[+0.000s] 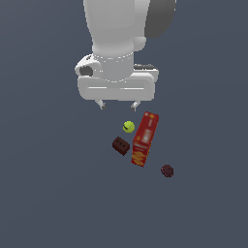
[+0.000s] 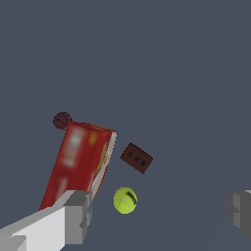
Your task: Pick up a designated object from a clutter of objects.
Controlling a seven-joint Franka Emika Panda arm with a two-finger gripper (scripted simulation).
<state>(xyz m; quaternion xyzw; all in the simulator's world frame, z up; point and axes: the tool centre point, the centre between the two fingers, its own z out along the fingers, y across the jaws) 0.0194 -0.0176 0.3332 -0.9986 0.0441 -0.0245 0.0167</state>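
Note:
The designated object is a small yellow-green tennis ball (image 1: 128,127) (image 2: 125,200) with a dark curved seam, lying on the grey floor beside the red cracker box (image 1: 145,139) (image 2: 81,164). My gripper (image 1: 118,104) (image 2: 159,213) hangs open above the ball, its fingers spread wide and holding nothing. In the wrist view the ball lies between the two fingertips (image 2: 78,215), nearer the one by the box. A dark brown block (image 1: 120,145) (image 2: 137,158) and a dark maroon bumpy ball (image 1: 167,170) (image 2: 62,120) make up the rest of the clutter.
The red box stands on its long narrow side, close to the tennis ball. The brown block sits a short way from the ball on the exterior view's left of the box. The maroon ball lies past the box's far end.

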